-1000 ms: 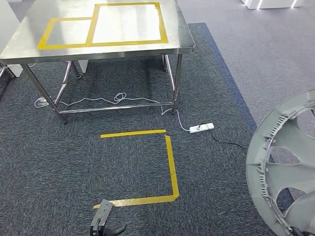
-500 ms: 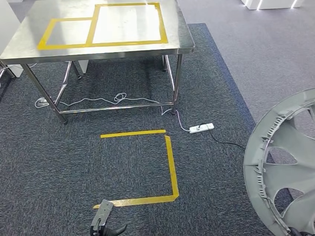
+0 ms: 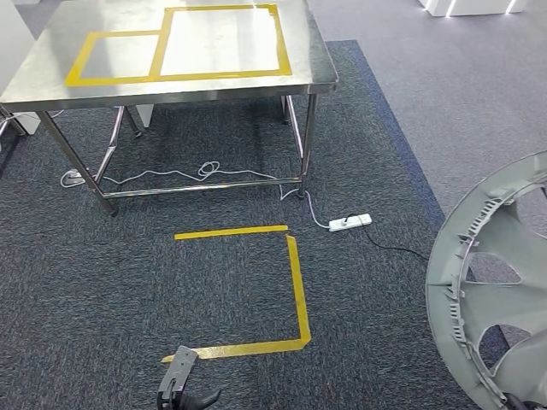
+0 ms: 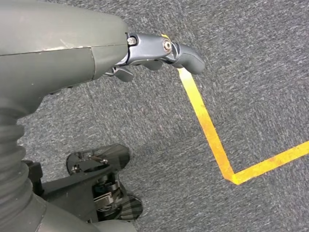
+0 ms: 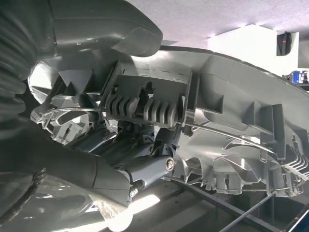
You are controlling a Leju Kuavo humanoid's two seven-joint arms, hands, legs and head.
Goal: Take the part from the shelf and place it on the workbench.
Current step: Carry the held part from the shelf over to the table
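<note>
A: What is the right hand [image 5: 120, 159] doing?
B: Its fingers [image 5: 153, 166] curl around the ribbed rim of the grey round part [image 3: 490, 290], gripping it. The part stands tilted on edge, off the floor.

A: And the left hand [image 4: 160, 50]?
B: It holds nothing; its fingers are loosely bent and apart above the dark carpet [image 3: 97, 282], with one finger [image 4: 186, 55] stretched over the yellow tape line [image 4: 204, 121].

A: Where is the part relative to the tabletop [image 3: 193, 51]?
B: Well apart from it, nearer the robot and off to the right. The steel tabletop carries two yellow taped rectangles [image 3: 219, 38].

A: Anything between them?
B: A white power strip [image 3: 350, 222] lies on the carpet near the tabletop's right front leg [image 3: 308, 141], and a white cable [image 3: 206, 169] runs beneath the tabletop. A yellow taped corner [image 3: 297, 290] marks the carpet in front of the tabletop.
</note>
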